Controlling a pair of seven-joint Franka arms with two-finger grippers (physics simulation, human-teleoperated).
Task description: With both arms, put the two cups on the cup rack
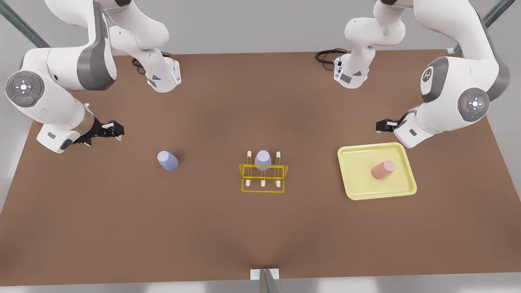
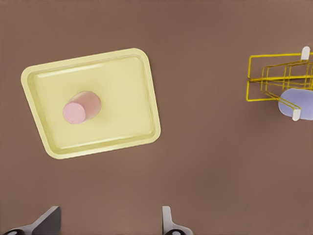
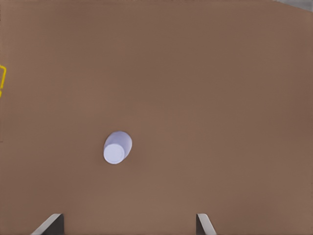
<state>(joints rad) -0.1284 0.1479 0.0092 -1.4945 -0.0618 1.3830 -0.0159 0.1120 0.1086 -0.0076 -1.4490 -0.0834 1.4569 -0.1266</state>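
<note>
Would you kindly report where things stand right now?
Left pincer open above pale-yellow tray with pale pink cup. Right pincer open over loose lavender cup. Yellow wire rack holds another lavender cup.

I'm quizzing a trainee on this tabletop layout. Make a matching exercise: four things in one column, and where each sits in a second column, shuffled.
Things:
1. pink cup
2. lavender cup
3. second lavender cup
4. cup rack

Places:
A. on a rack peg
B. table middle
C. bare table
D. on the yellow tray

Pairs: 1-D, 2-C, 3-A, 4-B
</note>
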